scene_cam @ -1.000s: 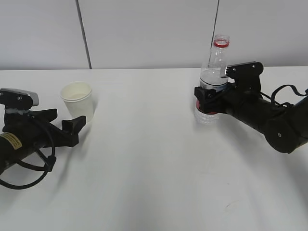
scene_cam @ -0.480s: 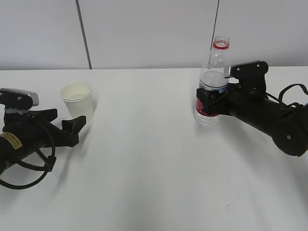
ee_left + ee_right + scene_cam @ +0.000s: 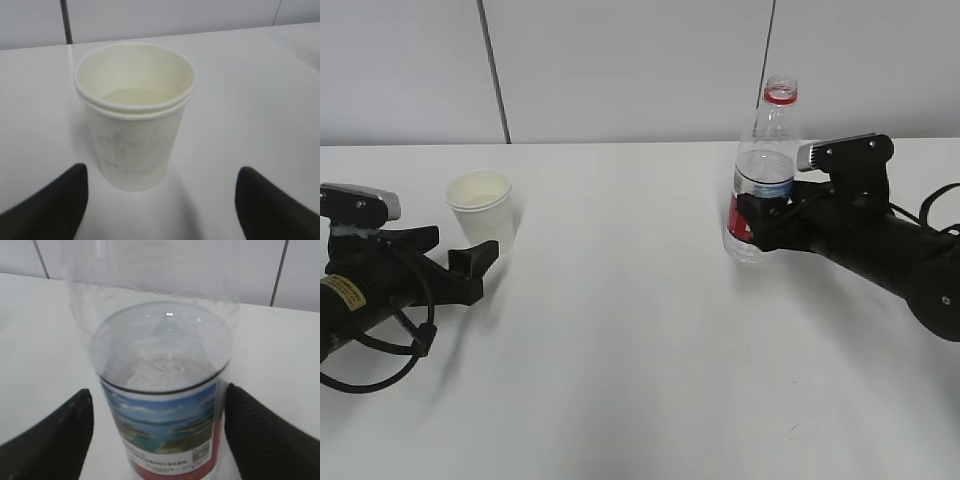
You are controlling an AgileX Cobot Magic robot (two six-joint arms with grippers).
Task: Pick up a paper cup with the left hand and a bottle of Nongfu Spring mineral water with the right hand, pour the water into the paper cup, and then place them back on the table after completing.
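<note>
Over on the left of the white desk [image 3: 640, 330], the left hand [image 3: 470, 262] lying low, yellow sticker showing on its forearm, jaws released and spread wide. Paper cup [image 3: 481, 208] standing upright just beyond those fingertips [image 3: 478, 253], close by but not gripped. From the left wrist view, same story: cup [image 3: 134, 112] upright between the two dark fingers [image 3: 47, 207], clear white desk showing on both sides, no contact either way. Looks like a doubled rim up top, one cup nested in another; pale bottom visible inside, contents hard to make out.

On the right, the right hand [image 3: 757, 215] reaching in from the edge with jaws either side of the Nongfu Spring bottle [image 3: 762, 170], down at the label band. Bottle upright, base on the desk, red ring at the neck, cap off. Water [image 3: 763, 168] sitting around mid-height behind the clear plastic. Right wrist view: bottle [image 3: 162, 390] filling the frame, blue-and-red label facing the camera, water surface [image 3: 160, 347] flat and level, fingers [image 3: 55, 440] flanking it left and right with a thin gap on the left only. Jaws parted, then, not clamped on the plastic.

Cup and bottle well apart, bare desk between them.
</note>
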